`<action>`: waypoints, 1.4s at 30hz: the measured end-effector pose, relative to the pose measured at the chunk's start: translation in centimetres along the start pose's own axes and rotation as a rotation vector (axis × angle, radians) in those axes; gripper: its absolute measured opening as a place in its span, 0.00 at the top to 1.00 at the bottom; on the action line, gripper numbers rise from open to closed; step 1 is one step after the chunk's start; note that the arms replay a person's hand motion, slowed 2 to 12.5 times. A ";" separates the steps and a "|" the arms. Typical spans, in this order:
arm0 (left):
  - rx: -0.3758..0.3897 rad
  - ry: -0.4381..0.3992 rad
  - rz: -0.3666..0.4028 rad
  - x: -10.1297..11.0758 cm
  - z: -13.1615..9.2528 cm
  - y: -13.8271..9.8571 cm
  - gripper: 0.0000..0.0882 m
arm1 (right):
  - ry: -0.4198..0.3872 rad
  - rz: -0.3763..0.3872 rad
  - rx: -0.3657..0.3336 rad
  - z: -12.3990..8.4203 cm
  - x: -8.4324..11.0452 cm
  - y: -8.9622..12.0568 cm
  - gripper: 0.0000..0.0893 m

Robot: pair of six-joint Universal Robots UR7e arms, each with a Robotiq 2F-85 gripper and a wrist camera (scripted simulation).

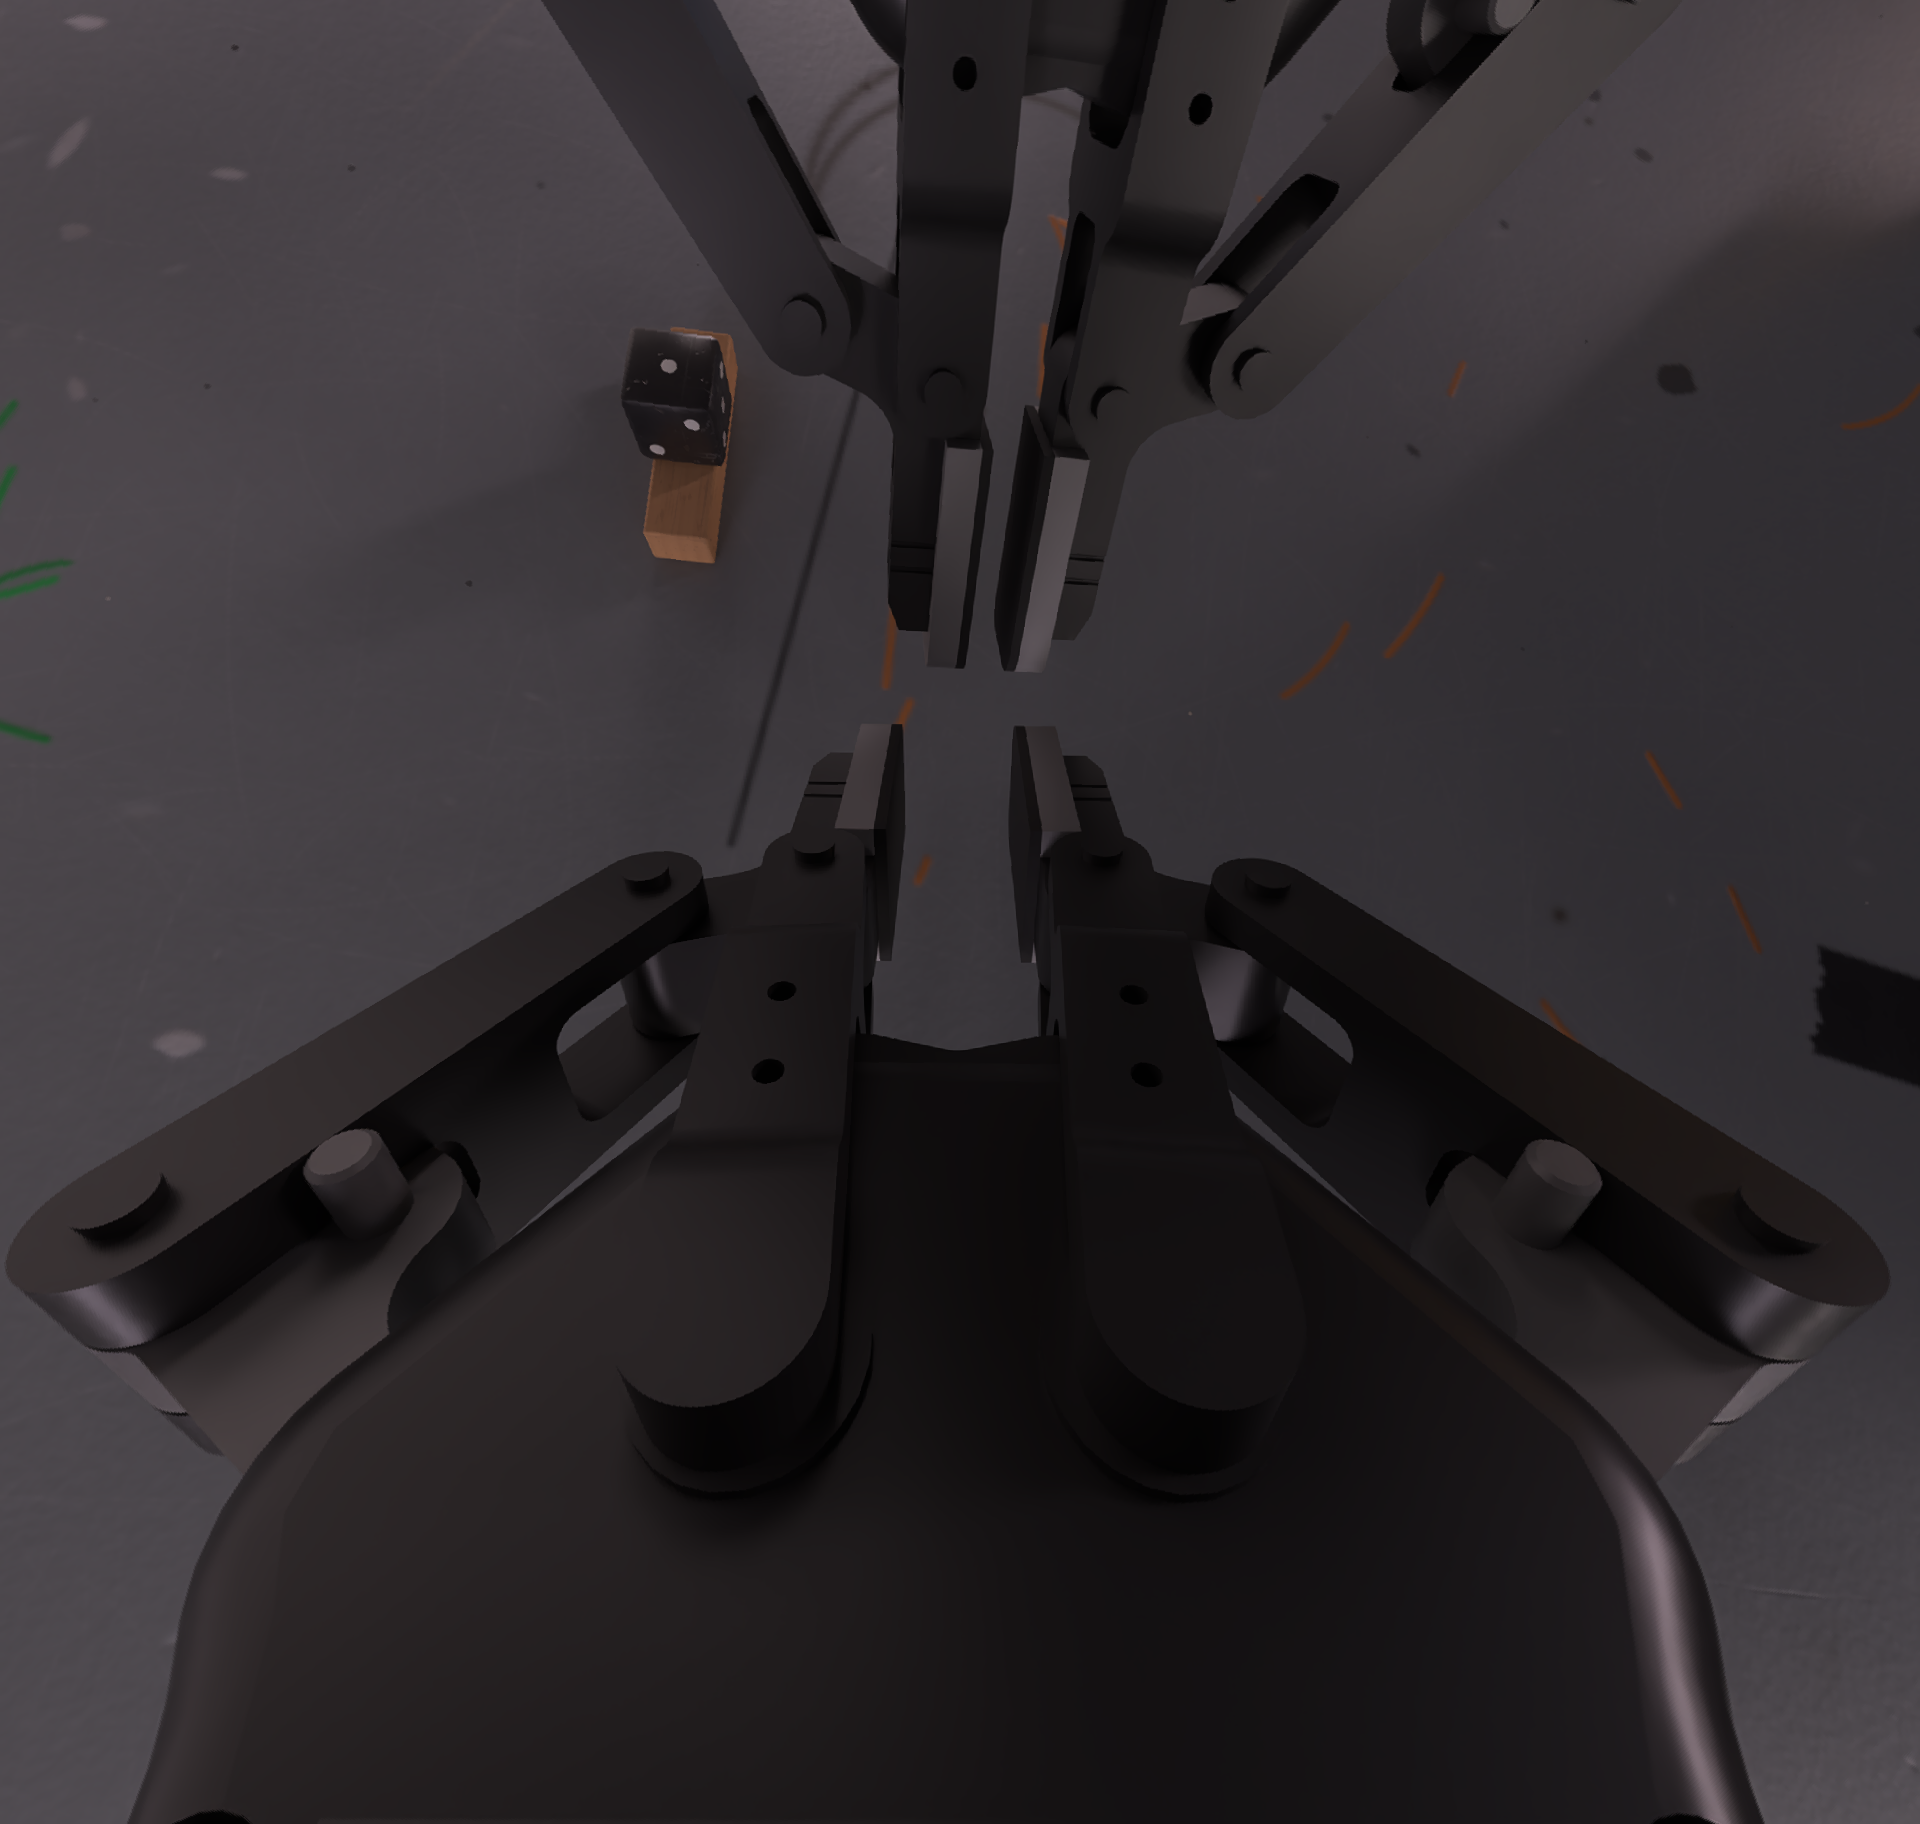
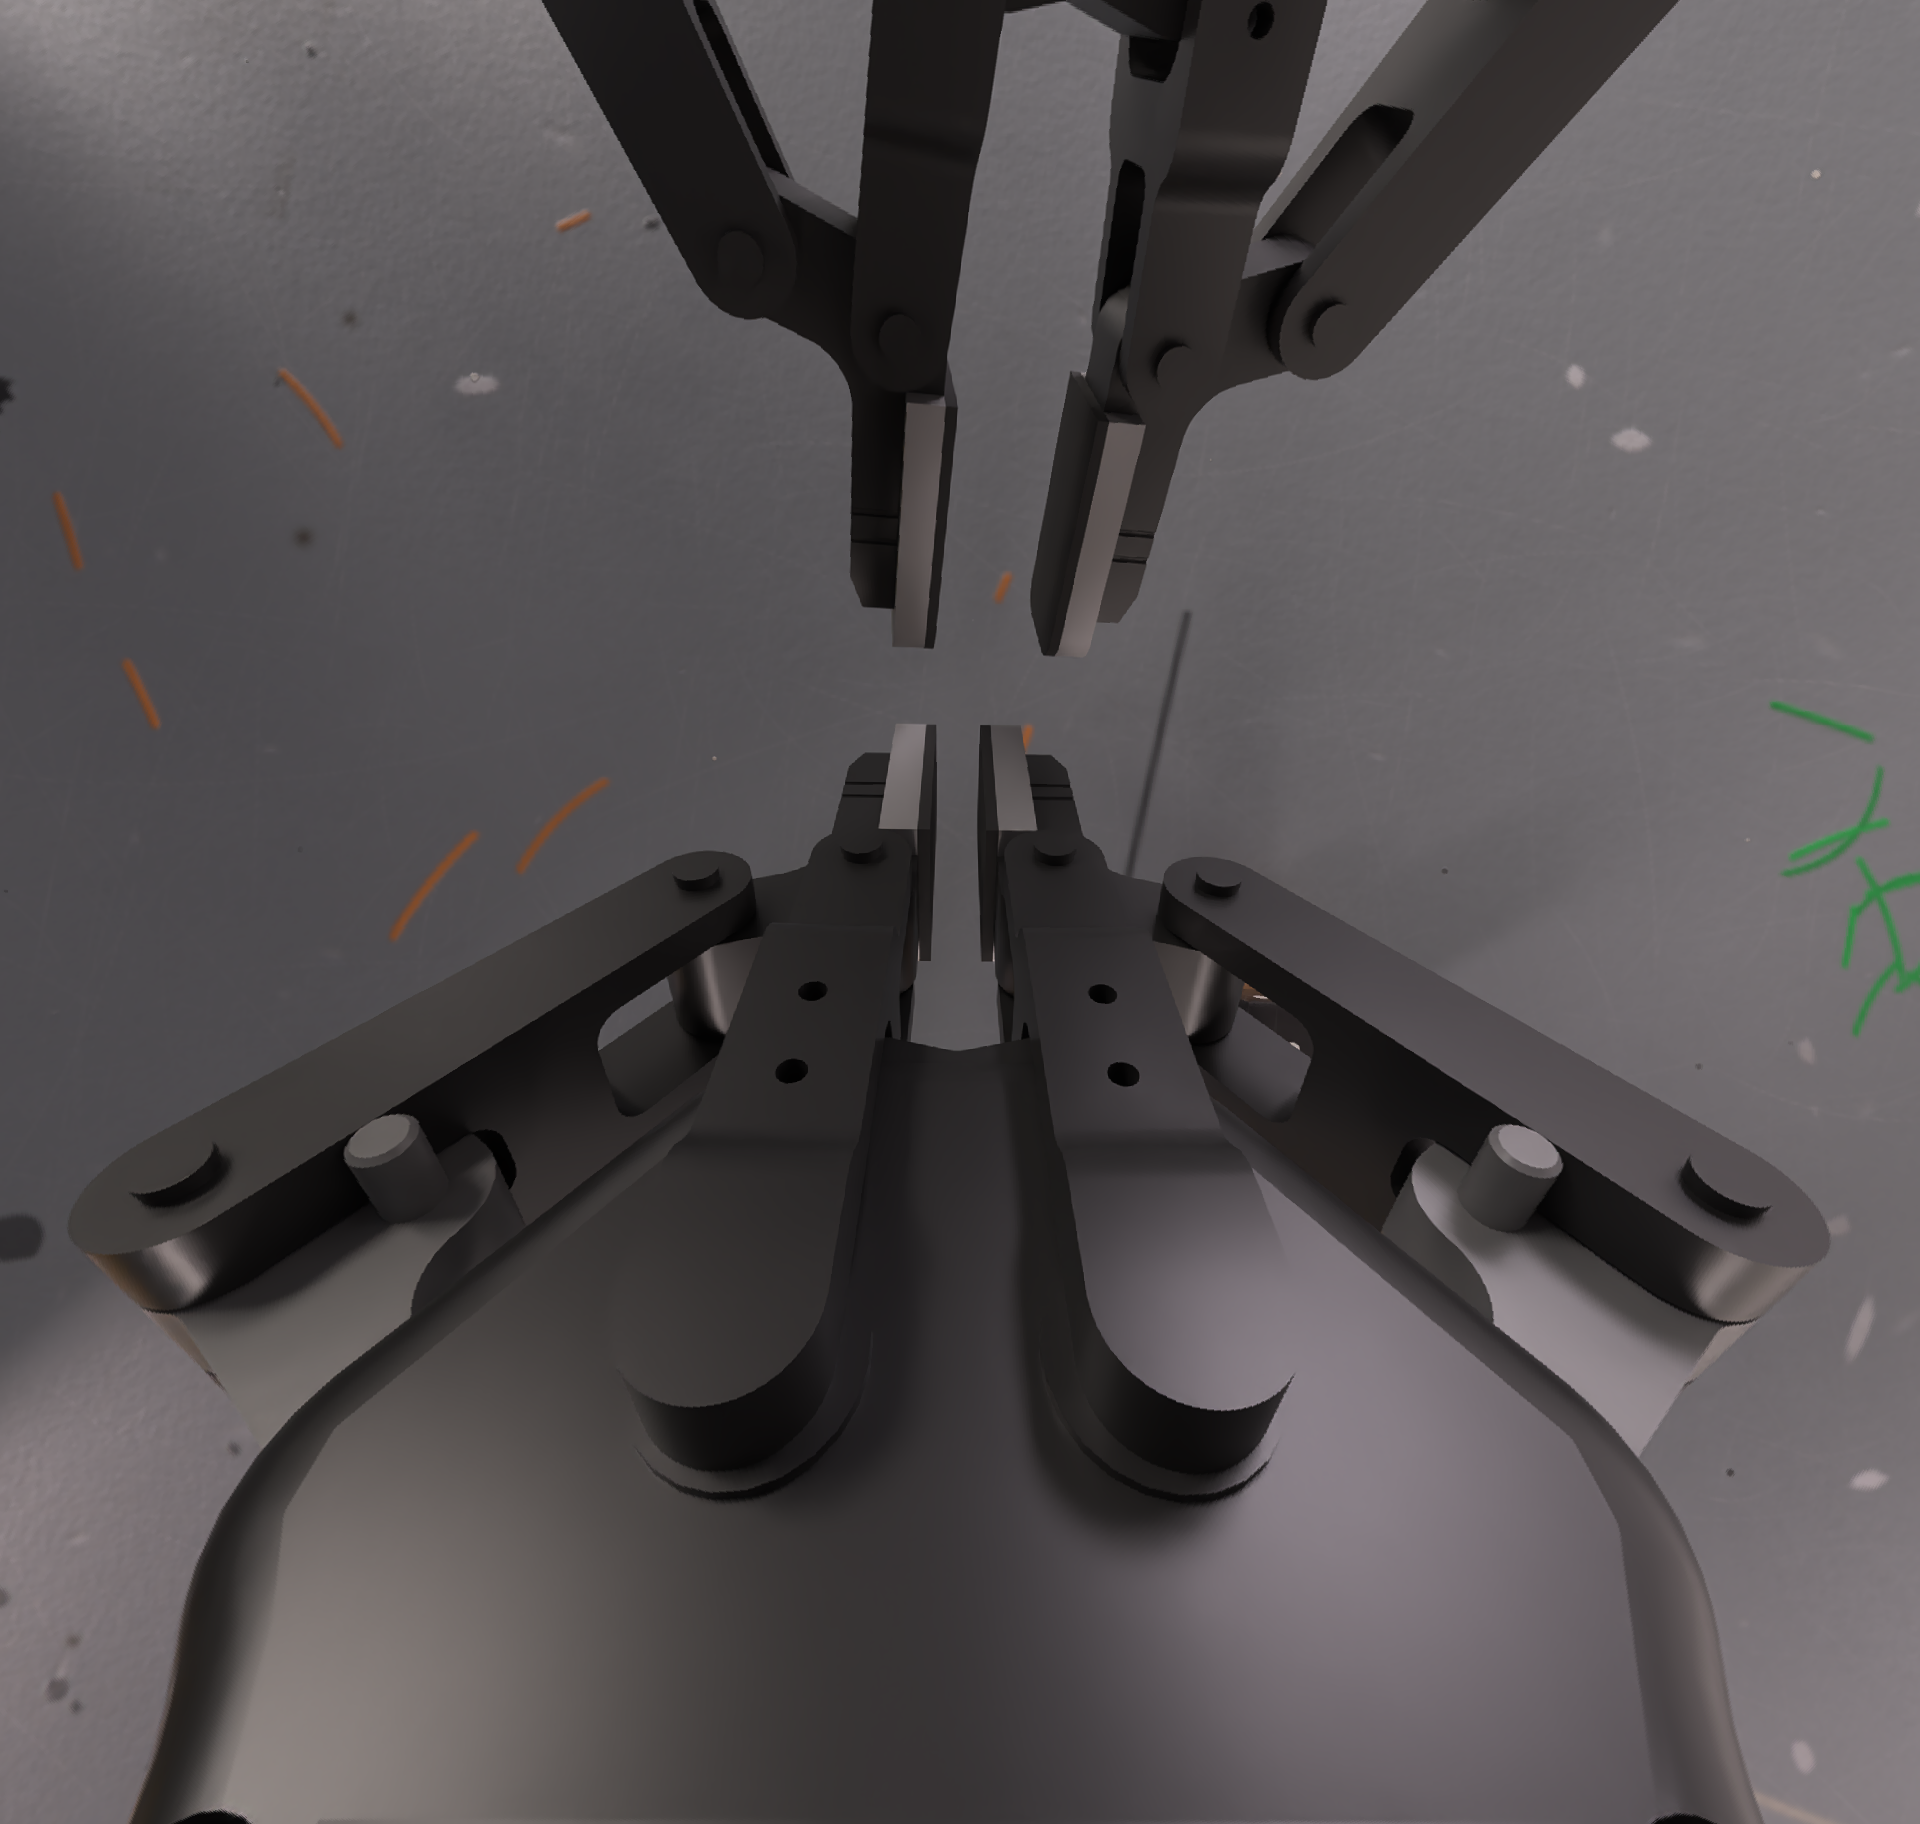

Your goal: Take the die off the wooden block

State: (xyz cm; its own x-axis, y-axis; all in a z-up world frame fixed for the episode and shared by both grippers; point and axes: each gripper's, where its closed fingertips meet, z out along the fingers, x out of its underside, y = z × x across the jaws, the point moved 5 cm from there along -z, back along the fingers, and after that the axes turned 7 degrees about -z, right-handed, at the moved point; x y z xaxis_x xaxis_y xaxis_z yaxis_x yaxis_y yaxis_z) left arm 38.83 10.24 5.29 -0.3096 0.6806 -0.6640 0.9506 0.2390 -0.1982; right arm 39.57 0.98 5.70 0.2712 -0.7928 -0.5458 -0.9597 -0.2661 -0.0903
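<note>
Left of both tools: black die (image 1: 675,401) with white pips, perched on one end of a wooden block (image 1: 683,525) lying flat on the grey bench (image 1: 312,839). Most of the block hidden under the die; only a thin edge beside it and the bare near end showing. One pip on the top face, more on the shaded side, hard to count. Only a sliver of die and block in the right wrist view.

Left tool (image 1: 958,735) slightly parted, nothing between the pads. Right tool (image 1: 987,654) tip to tip with it, narrowed to a thin slit, also gripping nothing. Upper bodies of both cut off by the frame.

Scattered over the bench: orange strokes (image 1: 1413,616), partly masked by the fingers; green scribbles (image 1: 31,574) clipped at the left edge; a dark patch (image 1: 1870,1026) clipped at the right.
</note>
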 end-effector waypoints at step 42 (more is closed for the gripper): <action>-0.006 -0.013 0.005 -0.1 -0.3 0.1 0.79 | -0.122 0.112 0.188 -4.3 2.3 -2.3 0.86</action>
State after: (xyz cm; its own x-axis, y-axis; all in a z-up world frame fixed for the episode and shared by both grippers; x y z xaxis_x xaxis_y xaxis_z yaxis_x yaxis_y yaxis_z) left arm 38.92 10.39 5.60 -0.3042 0.6730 -0.6742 0.9520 0.2393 -0.1907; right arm 42.66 -2.55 8.24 0.1623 -0.7367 -0.6564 -0.9832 -0.0647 -0.1705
